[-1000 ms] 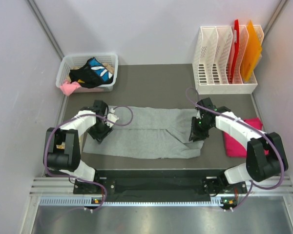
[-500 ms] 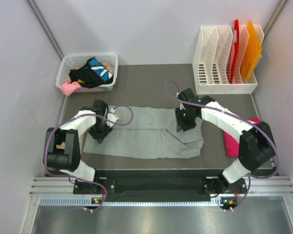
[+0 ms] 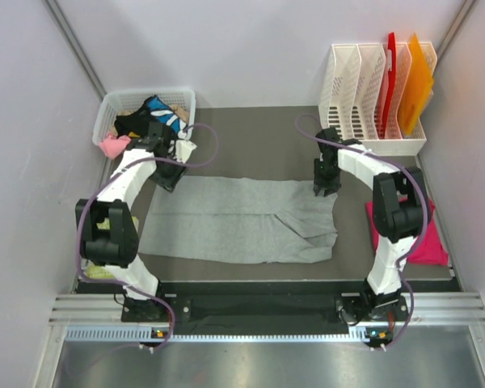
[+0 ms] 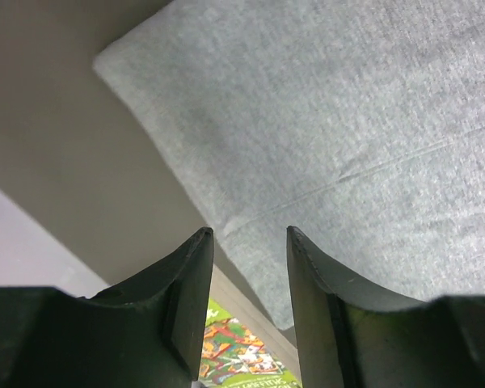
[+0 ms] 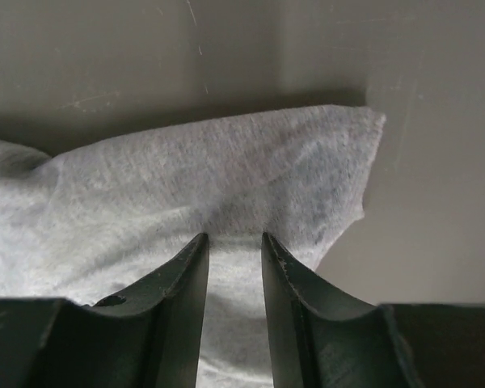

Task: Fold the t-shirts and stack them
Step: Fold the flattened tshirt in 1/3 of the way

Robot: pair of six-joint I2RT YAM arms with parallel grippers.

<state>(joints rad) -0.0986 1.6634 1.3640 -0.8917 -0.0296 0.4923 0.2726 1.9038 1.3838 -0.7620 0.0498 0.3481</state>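
Observation:
The large heather-grey t-shirt (image 3: 234, 218) lies flat as a long rectangle across the middle of the table. My left gripper (image 3: 171, 176) hovers at its far left corner. In the left wrist view this gripper (image 4: 249, 236) is open and empty, with the shirt's corner (image 4: 347, 121) just ahead. My right gripper (image 3: 324, 188) is at the shirt's far right corner. In the right wrist view it (image 5: 234, 238) is open, its tips down on the grey cloth (image 5: 210, 170), which lies between the jaws. The folded magenta-pink t-shirt (image 3: 427, 246) lies at the right, partly hidden by the right arm.
A white basket (image 3: 149, 92) of mixed clothes stands at the back left, close to the left gripper. A white file rack (image 3: 372, 141) with a red folder (image 3: 391, 73) and an orange folder (image 3: 417, 81) stands at the back right. A colourful printed sheet (image 4: 242, 356) lies on the table at its left edge.
The left gripper moved from the shirt's left edge to its far left corner. The right gripper moved back along the shirt's right side to its far right corner. The shirt lies as before.

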